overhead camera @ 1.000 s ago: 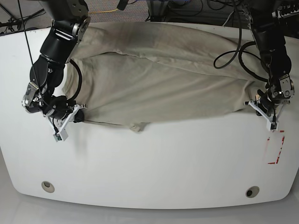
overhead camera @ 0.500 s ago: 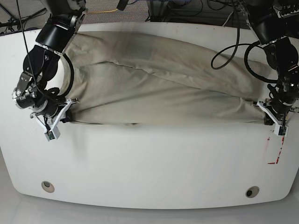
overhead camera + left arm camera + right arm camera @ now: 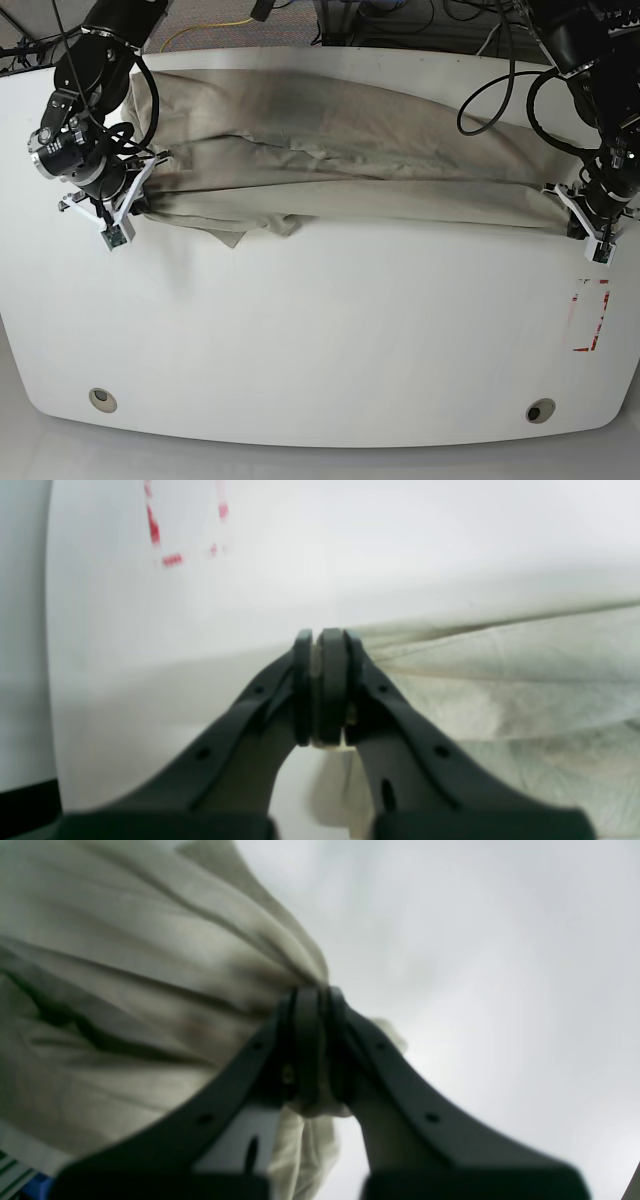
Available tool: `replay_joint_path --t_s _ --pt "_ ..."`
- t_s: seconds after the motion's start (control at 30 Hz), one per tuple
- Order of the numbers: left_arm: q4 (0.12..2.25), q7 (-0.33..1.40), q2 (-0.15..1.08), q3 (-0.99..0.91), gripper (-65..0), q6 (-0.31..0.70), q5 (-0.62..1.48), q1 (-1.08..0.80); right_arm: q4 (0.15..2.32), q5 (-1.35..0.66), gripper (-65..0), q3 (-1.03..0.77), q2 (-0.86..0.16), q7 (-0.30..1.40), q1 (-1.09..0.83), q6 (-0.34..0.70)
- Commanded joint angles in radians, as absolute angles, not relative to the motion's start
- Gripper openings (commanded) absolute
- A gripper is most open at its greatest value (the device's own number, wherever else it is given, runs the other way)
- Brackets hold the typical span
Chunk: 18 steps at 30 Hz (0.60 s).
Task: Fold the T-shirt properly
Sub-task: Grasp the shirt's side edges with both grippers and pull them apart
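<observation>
The bare white table (image 3: 320, 340) now takes up more of the near side than half a second ago. Beyond it, the T-shirt (image 3: 350, 150) lies as a narrower band, its near edge pulled away toward twelve o'clock. At nine o'clock the right gripper (image 3: 138, 200) is clenched on bunched fabric; at three o'clock the left gripper (image 3: 572, 214) pinches the hem. Both sit farther back than before.

No readable text, labels, brands or numbers anywhere. Only sign: red broken-line marks (image 3: 590, 316) on the white table (image 3: 330, 340), near right side; same red marks (image 3: 160, 535) blurred in left wrist view.
</observation>
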<state>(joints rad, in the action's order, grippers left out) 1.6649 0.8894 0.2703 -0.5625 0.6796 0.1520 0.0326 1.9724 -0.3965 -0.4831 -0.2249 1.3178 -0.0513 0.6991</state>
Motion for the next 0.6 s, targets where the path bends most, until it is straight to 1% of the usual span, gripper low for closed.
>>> replay_joint_path --t_s 0.0,0.1,0.2,0.3,0.43,0.5,0.53,0.57 --pt "1.682 0.866 0.291 -0.584 -65.0 0.674 0.151 0.038 1.994 -0.398 -65.0 -0.49 -0.24 1.307 -0.091 0.698" --pt "1.682 0.865 0.297 -0.585 -65.0 0.674 0.151 0.015 1.994 -0.404 -65.0 -0.492 -0.239 1.307 -0.151 0.698" --pt "1.661 0.865 0.312 -0.582 -65.0 0.674 0.151 0.013 1.994 -0.461 -65.0 -0.492 -0.229 1.307 -0.213 0.698" --pt "1.607 0.865 0.315 -0.581 -65.0 0.674 0.151 0.013 1.994 -0.559 -65.0 -0.492 -0.234 1.307 -0.274 0.698" --pt "1.583 0.865 0.332 -0.581 -65.0 0.676 0.151 0.012 1.994 -0.611 -65.0 -0.492 -0.234 1.305 -0.332 0.698" --pt "1.578 0.865 0.335 -0.581 -65.0 0.676 0.151 0.002 1.994 -0.611 -60.7 -0.492 -0.234 1.303 -0.34 0.698" --pt "1.581 0.865 0.335 -0.579 -65.0 0.676 0.151 -0.005 1.994 -0.611 -57.4 -0.492 -0.234 1.303 -0.341 0.698" --pt "1.586 0.866 0.337 -0.578 -65.0 0.676 0.151 -0.018 1.994 -0.611 -52.3 -0.496 -0.234 1.303 -0.343 0.698"
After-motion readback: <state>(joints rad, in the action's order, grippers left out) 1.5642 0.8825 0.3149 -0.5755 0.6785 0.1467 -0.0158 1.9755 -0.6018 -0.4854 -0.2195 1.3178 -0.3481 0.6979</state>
